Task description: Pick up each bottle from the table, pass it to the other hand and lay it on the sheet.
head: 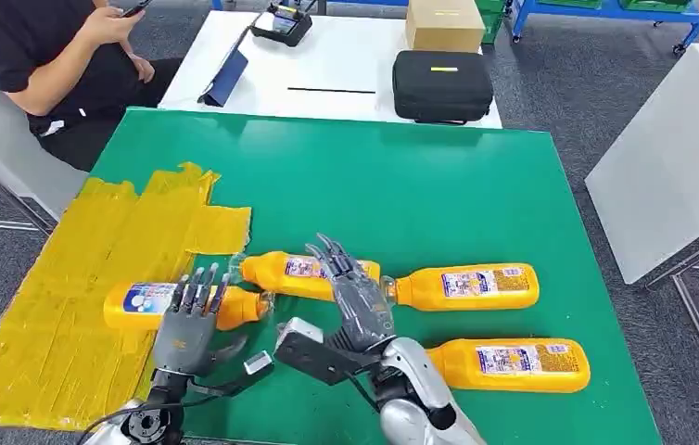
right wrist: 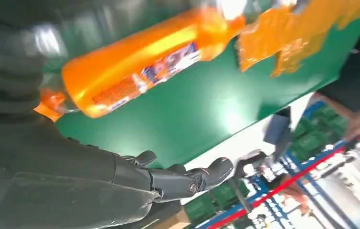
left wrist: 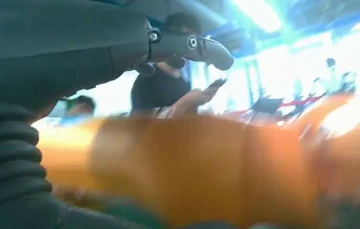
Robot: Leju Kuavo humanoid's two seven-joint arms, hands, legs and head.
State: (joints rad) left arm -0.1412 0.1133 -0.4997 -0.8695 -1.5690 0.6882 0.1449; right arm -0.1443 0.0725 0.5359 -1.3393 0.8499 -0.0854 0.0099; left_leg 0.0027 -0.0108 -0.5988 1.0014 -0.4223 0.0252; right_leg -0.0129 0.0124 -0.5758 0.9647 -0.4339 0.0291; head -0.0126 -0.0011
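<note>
The left hand (head: 188, 320), fingers spread, sits over a bottle (head: 142, 304) lying on the yellow sheet (head: 58, 306); whether it grips, I cannot tell. The right hand (head: 350, 292) is open above a second bottle (head: 304, 273) on the green bench (head: 420, 185). The laying step looks nearly done, so next the left hand must lift clear while the right stays open above its bottle.

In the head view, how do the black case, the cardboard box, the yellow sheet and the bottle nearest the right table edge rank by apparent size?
1. yellow sheet
2. black case and bottle nearest the right table edge: they look alike, and the bottle is nearer the camera, so I leave them unranked
3. cardboard box, partly cut off by the frame
</note>
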